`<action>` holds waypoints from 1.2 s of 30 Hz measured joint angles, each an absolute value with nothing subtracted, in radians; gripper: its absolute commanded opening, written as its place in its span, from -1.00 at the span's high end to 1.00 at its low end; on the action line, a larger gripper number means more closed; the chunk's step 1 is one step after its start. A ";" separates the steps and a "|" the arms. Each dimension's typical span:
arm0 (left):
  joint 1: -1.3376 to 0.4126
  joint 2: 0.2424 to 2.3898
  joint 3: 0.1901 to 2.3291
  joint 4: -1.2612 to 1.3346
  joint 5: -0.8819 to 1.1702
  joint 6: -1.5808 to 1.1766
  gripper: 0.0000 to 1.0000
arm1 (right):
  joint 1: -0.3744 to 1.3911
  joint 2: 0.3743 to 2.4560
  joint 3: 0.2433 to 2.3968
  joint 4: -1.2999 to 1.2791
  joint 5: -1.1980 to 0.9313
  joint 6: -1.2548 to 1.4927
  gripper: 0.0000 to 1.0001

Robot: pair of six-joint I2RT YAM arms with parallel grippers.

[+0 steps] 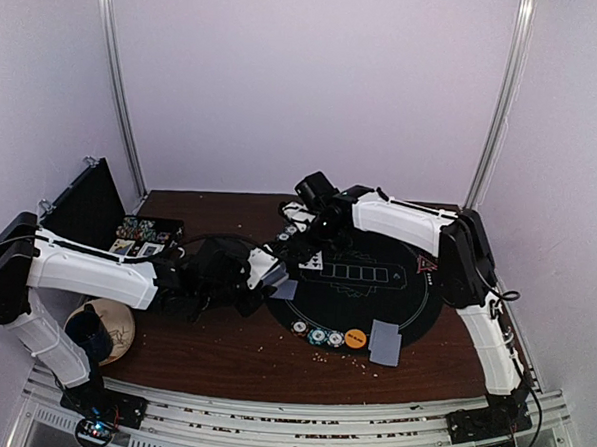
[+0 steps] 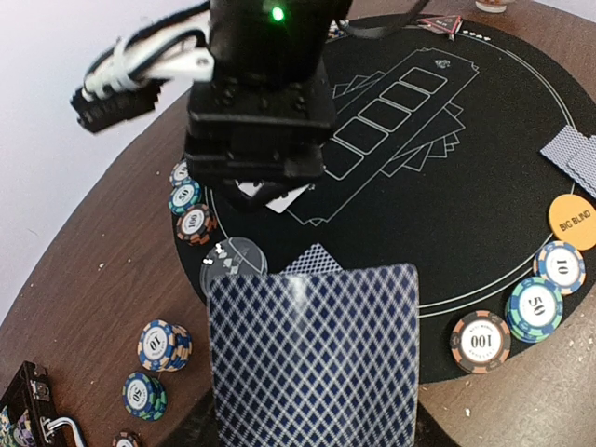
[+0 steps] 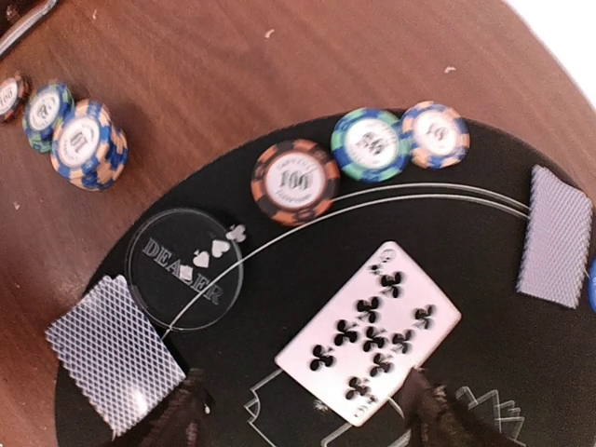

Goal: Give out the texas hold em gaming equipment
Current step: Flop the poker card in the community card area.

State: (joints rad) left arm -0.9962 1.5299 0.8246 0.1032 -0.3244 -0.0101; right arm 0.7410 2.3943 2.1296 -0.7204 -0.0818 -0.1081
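My left gripper point(image 1: 263, 282) is shut on grey-blue-backed playing cards point(image 2: 312, 358) at the black mat's left edge; the cards hide its fingers. Just beyond lie another face-down card point(image 2: 317, 260) and the clear dealer disc point(image 2: 233, 265). My right gripper point(image 1: 312, 249) hovers low over the mat's left part, jaws wide apart in the right wrist view point(image 3: 307, 410). A face-up nine of clubs point(image 3: 372, 331) lies between its fingers on the mat. Striped chips point(image 2: 480, 342) and an orange big-blind disc point(image 2: 572, 222) sit on the mat's near rim. A red triangle marker point(image 1: 426, 265) lies at the far right.
The round black mat point(image 1: 405, 299) fills the middle. Face-down cards point(image 1: 384, 343) lie at its near right edge. Chip stacks point(image 2: 165, 345) stand on the wood left of the mat. An open black chip case point(image 1: 128, 230) stands at the back left, and a bowl point(image 1: 113, 324) near the left arm's base.
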 measured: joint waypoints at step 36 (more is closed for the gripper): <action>-0.996 1.538 0.825 0.103 -0.302 -0.010 0.64 | 0.530 2.468 2.206 -0.606 -0.486 -0.101 -0.92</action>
State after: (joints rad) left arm -0.9962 1.5383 0.8246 0.1032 -0.3019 -0.0097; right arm 0.5304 2.4676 2.2055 -0.6064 -0.4862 -0.1009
